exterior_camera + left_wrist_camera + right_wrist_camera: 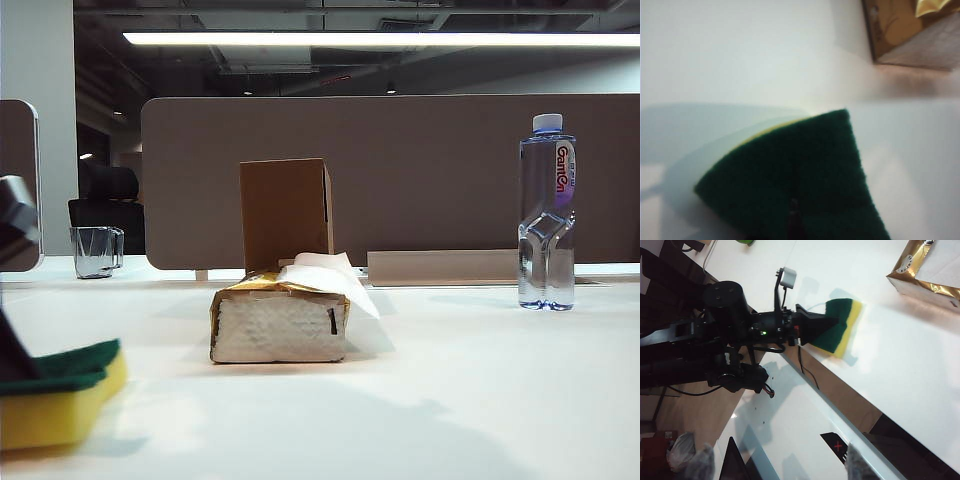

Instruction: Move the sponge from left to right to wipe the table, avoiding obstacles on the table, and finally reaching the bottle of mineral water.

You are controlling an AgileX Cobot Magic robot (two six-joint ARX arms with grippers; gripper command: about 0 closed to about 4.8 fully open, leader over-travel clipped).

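The sponge [60,398], yellow foam under a dark green layer, is at the table's [450,400] front left, slightly tilted. My left gripper [12,350] is shut on the sponge from the left. In the left wrist view the green top [800,175] hides most of the jaws. The right wrist view shows that arm from afar, its gripper [812,327] clamped on the sponge [844,325]. The gold tissue pack [280,320] lies mid-table, with the brown cardboard box [285,212] upright behind it. The water bottle [547,215] stands far right. My right gripper [775,465] is open and empty, off the table's edge.
A clear glass mug [95,250] stands at the back left. Brown-grey divider panels [430,170] line the back edge. The tissue pack's corner [920,35] lies ahead of the sponge in the left wrist view. The left arm's base and cables [725,340] sit beside the table edge.
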